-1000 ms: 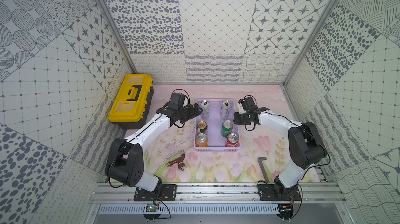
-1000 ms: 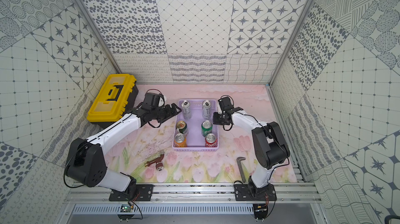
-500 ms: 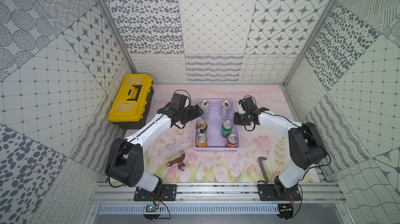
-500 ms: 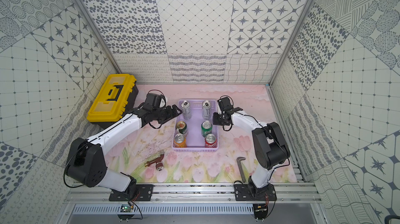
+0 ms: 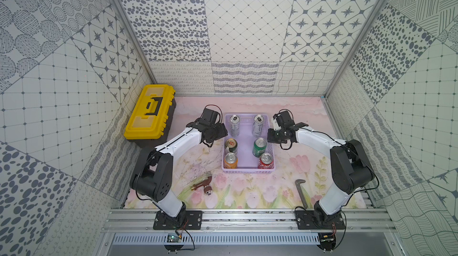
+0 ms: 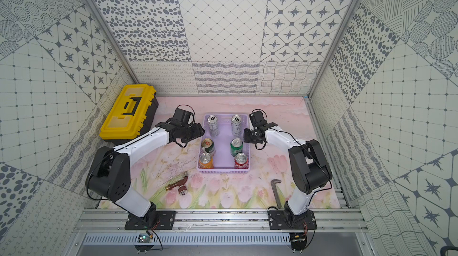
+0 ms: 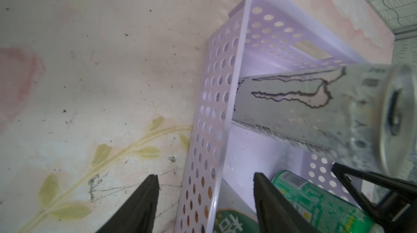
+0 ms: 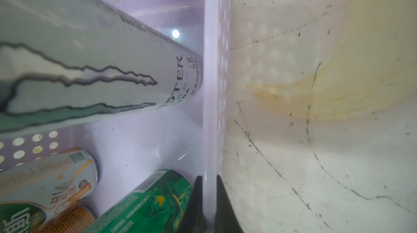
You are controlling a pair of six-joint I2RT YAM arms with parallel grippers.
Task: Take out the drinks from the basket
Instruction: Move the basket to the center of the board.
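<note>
Found all six drinks (image 5: 259,146) upright in the basket (image 5: 247,168) on the bench (image 5: 247,192), nearer its far edge (none out yet). Saw right pincer (image 8: 208,176) clamped on the basket's right wall, left pincer (image 7: 205,174) open astride the left wall. Judged whole unloading left.

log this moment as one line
left gripper: open, astride basket left wall | right gripper: shut on basket right wall | drinks: all six inside basket | step: none lifted yet

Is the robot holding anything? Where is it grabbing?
The right gripper pinches the basket by its side wall. The left gripper holds nothing.
</note>
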